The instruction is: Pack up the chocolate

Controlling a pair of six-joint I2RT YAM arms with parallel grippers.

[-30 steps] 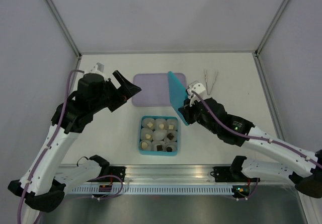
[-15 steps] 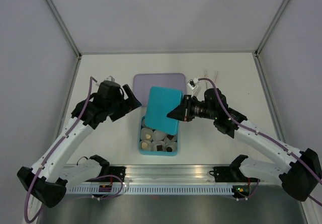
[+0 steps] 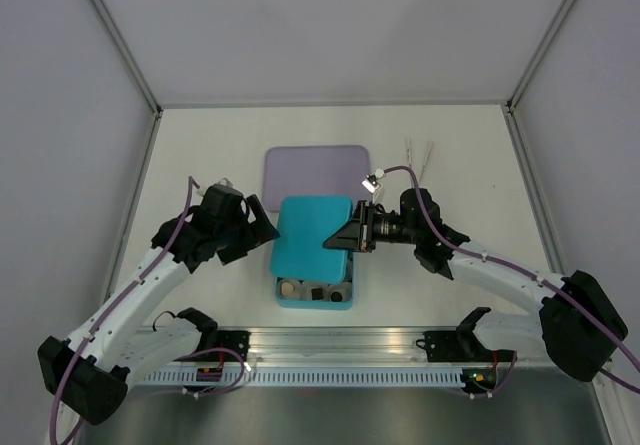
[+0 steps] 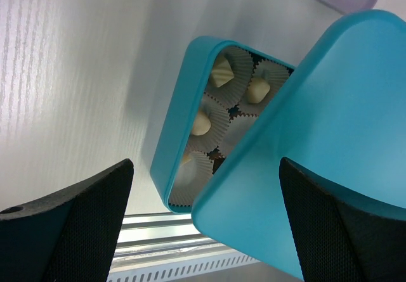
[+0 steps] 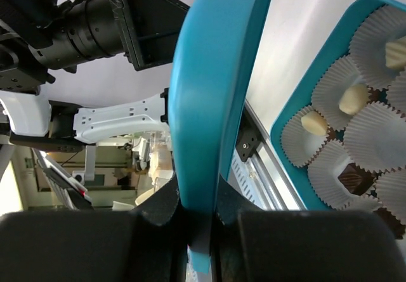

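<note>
A teal box (image 3: 315, 302) sits near the table's front edge, filled with white paper cups that hold the chocolate (image 3: 290, 288). Cream chocolate pieces (image 4: 201, 123) and a dark one (image 5: 352, 179) show in the wrist views. My right gripper (image 3: 345, 237) is shut on the right edge of a teal lid (image 3: 312, 235). The lid hangs tilted over the box and hides its back rows. In the right wrist view the lid (image 5: 212, 92) stands edge-on between the jaws (image 5: 200, 212). My left gripper (image 3: 265, 230) is open beside the lid's left edge, holding nothing.
A flat lavender tray (image 3: 315, 170) lies just behind the box. Two thin white tools (image 3: 418, 155) rest at the back right. A metal rail (image 3: 340, 345) runs along the near edge. Grey walls close in both sides and the back.
My right gripper swung the lid from upright near the tray down and forward over the box. My left arm moved down beside the lid's left edge.
</note>
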